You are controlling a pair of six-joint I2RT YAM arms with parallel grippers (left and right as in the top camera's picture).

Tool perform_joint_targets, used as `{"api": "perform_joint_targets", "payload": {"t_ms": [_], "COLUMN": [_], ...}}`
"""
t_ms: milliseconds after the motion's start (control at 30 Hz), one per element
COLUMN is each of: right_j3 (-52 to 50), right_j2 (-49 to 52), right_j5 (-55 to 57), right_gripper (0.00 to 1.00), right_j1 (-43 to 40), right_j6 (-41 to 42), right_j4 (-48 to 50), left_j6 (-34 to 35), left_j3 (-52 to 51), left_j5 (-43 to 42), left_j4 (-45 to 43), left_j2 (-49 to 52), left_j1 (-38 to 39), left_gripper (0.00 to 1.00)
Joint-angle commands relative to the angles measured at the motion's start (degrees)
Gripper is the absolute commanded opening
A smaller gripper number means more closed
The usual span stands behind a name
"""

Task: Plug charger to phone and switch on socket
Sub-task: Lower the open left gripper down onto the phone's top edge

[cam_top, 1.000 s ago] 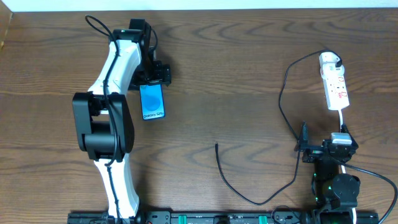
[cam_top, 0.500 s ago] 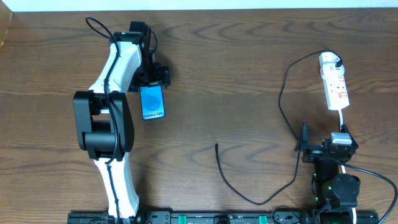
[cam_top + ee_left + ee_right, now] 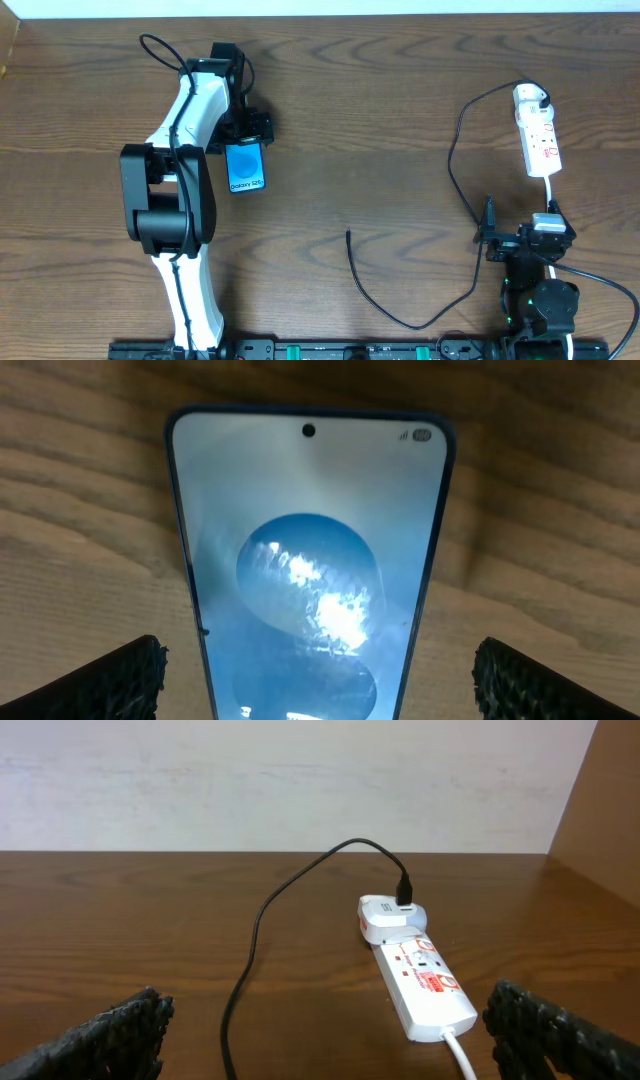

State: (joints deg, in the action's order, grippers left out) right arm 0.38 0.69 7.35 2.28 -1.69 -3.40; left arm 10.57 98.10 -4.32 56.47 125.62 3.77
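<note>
The phone lies flat on the wooden table at the left, its blue screen up. My left gripper hangs over its far end, open wide, one finger on each side of the phone without touching it. The socket is a white strip at the back right. The charger's white plug sits in its far end. The charger cable loops forward, and its small plug tip lies loose mid-table. My right gripper is open, just short of the socket, with the cable to its left.
A white cord runs from the socket toward the right arm's base. A white wall bounds the table's far edge, and a wooden side panel stands at the right. A black rail lines the front edge.
My left gripper has crept slightly toward the phone, closing in over its far end. The right arm, cable and socket have not moved.
</note>
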Motion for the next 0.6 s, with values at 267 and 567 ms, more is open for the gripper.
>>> {"api": "perform_joint_targets", "payload": {"t_ms": [267,567], "right_j3": [-0.07,-0.07], "right_j2": [-0.37,-0.37], "right_j5": [0.46,0.44], "right_gripper": [0.99,0.99], "right_j1": [0.72,0.72], "right_j6": [0.81,0.81], "right_j4": [-0.20,-0.20], "left_j6": [0.74,0.74], "left_j3": [-1.27,-1.46], "left_j5": [0.92,0.94], "left_j4": [-0.46,-1.66], "left_j2": [2.91,2.91], "left_j1": [-0.26,-0.26], "left_gripper": [0.98,0.98]}}
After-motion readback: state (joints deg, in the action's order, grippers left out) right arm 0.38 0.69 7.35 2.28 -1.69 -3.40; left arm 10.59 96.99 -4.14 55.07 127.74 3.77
